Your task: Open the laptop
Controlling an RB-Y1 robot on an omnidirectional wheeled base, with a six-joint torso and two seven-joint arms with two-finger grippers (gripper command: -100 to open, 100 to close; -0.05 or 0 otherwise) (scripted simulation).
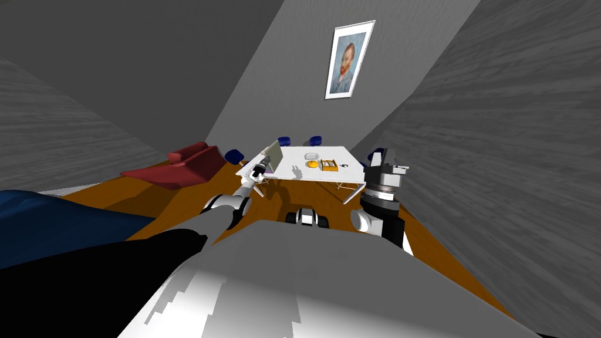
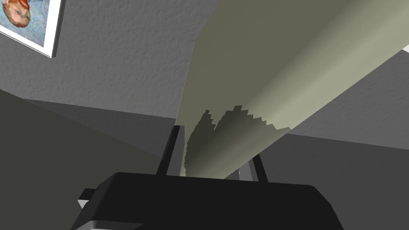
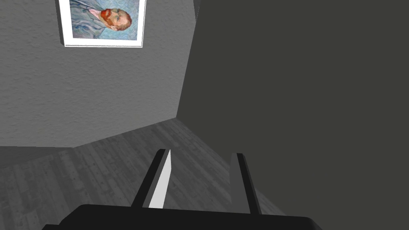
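Table (image 1: 328, 155) edge holds the laptop (image 1: 272, 154), lid (image 2: 279, 72) raised between spread fingers (image 2: 169, 151) of the left claw (image 2: 215, 145); right claw (image 3: 201, 153) parted, empty.

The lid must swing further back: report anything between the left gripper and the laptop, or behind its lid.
Nothing visible. The left gripper is at the laptop's raised lid, which runs between its open fingers; beyond the lid there is wall.
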